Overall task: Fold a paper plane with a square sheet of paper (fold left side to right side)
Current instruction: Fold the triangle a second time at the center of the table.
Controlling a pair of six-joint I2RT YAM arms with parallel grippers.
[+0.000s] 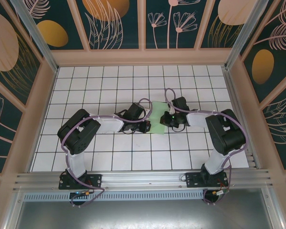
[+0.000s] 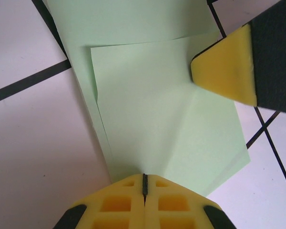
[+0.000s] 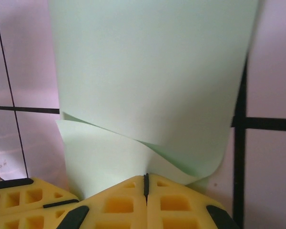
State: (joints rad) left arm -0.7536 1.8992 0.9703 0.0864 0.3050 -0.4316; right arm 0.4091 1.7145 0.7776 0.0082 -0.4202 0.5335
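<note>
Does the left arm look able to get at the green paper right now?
Seemingly yes: the left gripper sits shut on the edge of the green paper, with nothing in between.

Right claw (image 3: pixel 145 177) tight on the curled pale-green sheet (image 3: pixel 148 71) — two layers (upper one arched) — over white gridded table (image 3: pixel 276 62).

My pale-green sheet (image 3: pixel 148 71) lies partly folded, touching the tip of my right claw (image 3: pixel 145 177), its upper layer curling loosely.
</note>
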